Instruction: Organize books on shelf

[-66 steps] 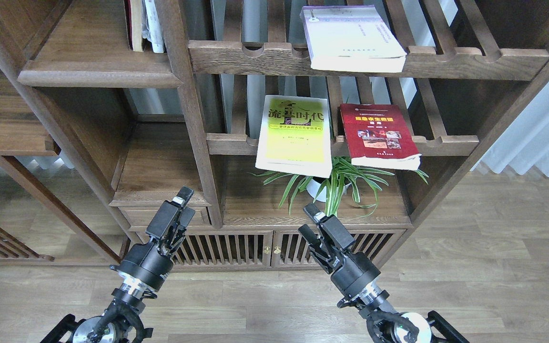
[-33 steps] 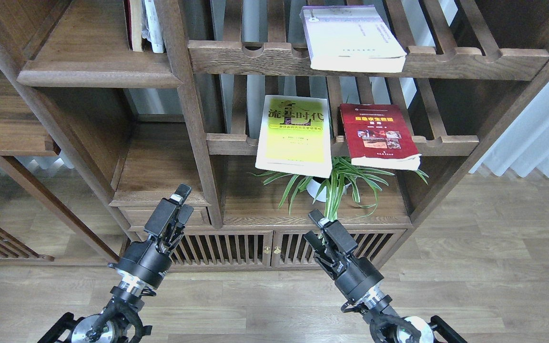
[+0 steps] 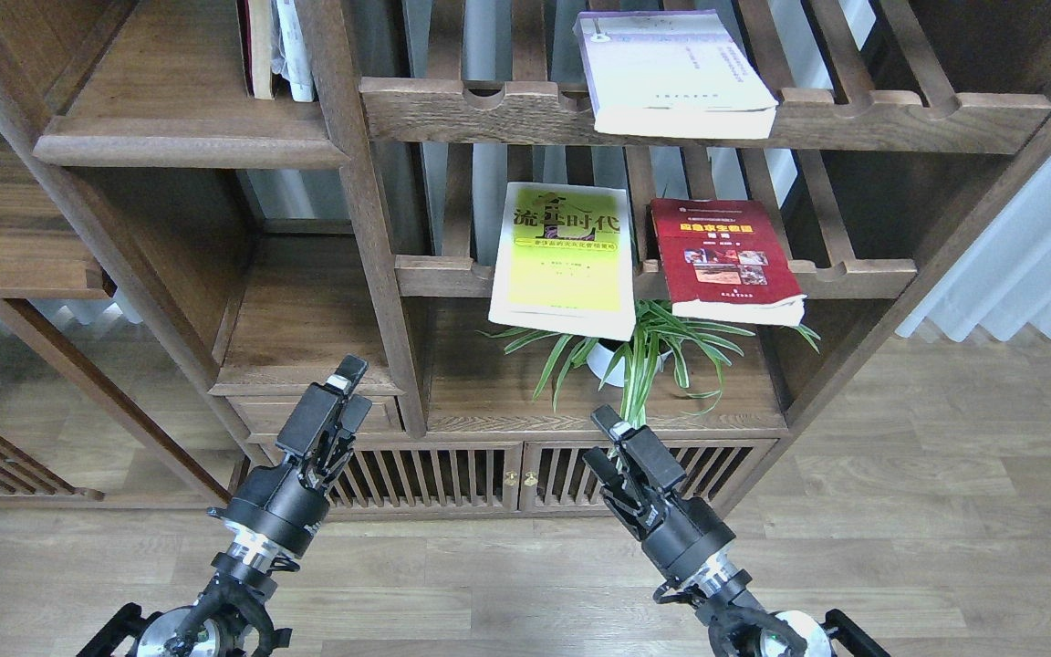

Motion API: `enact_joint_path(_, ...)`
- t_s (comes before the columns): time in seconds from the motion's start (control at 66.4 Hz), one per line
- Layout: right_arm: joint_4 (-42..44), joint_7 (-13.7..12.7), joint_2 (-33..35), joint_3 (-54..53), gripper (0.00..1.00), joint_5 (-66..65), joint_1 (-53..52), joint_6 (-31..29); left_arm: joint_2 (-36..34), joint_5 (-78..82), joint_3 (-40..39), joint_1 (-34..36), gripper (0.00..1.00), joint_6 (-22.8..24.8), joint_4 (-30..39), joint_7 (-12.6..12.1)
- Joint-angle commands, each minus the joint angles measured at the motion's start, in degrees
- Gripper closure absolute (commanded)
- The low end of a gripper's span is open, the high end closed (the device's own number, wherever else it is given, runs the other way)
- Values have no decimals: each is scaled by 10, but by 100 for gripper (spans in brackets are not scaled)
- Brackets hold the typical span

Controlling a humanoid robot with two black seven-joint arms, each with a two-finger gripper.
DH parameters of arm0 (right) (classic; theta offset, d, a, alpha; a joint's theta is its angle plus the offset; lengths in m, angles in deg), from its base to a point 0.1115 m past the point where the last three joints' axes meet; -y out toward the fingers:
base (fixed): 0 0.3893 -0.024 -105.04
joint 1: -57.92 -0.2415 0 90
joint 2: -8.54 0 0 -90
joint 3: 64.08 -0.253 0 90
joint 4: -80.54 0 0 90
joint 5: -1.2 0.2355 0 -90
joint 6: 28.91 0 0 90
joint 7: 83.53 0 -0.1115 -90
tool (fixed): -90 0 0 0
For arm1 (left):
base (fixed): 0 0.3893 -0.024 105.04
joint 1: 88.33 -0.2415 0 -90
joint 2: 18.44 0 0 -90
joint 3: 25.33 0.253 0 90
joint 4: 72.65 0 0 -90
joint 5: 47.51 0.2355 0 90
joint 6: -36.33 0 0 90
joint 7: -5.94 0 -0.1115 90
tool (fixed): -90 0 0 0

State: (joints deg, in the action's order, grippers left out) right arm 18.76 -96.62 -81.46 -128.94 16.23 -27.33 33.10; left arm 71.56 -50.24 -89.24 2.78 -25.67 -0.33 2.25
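Three books lie flat on slatted racks. The white-lavender book [image 3: 671, 73] overhangs the upper rack's front rail. On the rack below, the yellow-green book [image 3: 567, 260] lies beside the dark red book [image 3: 726, 260], and both stick out past the rail. The solid shelf [image 3: 188, 137] is at the upper left, with a few upright books [image 3: 275, 46] at its right end. My left gripper [image 3: 350, 391] is low, in front of the cabinet's left post, open and empty. My right gripper [image 3: 598, 438] is open and empty too, below the yellow-green book and in front of the plant.
A potted spider plant [image 3: 639, 356] stands on the cabinet top under the two lower books. Below it are slatted cabinet doors [image 3: 516, 474]. A vertical post [image 3: 370, 219] divides the left bays from the racks. White curtains [image 3: 1027, 246] hang at the right, above a wooden floor.
My right gripper has sunk a little lower and nearer to me. The left gripper has barely shifted. The books have not moved.
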Motion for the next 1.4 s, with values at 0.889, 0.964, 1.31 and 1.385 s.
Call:
enact_joint_path(0.889,7,218,0,-56,0,1,-23,0,0,0,-42,0,0,0,-10,3)
enact_joint_path(0.964,7,221,0,-56,0,2,-27,0,0,0,-42,0,0,0,-10,3)
enact_joint_path(1.31,13,224,0,-54,0,9,-66,0,0,0,-43,4,0,0,-11,3)
enact_joint_path(1.385,15,224,0,-54,0,11,-73,0,0,0,-46,3,0,0,-11,3)
